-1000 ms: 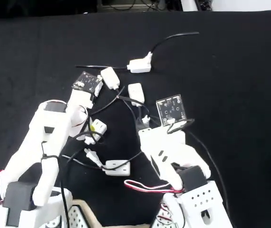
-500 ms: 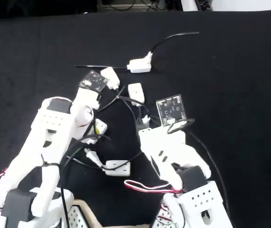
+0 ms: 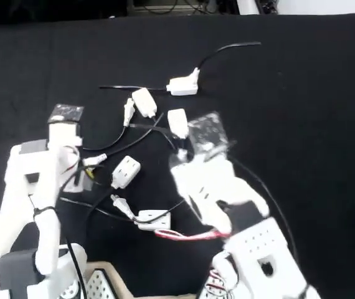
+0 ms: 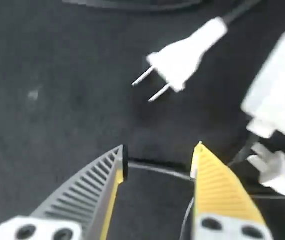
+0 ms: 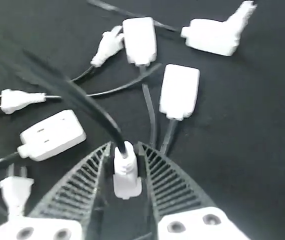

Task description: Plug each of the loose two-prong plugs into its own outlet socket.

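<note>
black table [image 3: 327, 112], loose white plugs [image 4: 182, 62]

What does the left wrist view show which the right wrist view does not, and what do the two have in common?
Left wrist view's own: the left gripper, open above the table, with a thin black cable crossing between its fingers.
Right wrist view's own: the right gripper, shut on a white plug, and three farther outlet sockets.
Shared, as far as they can be matched: a loose two-prong plug beside a white outlet socket, and a second loose plug.
</note>
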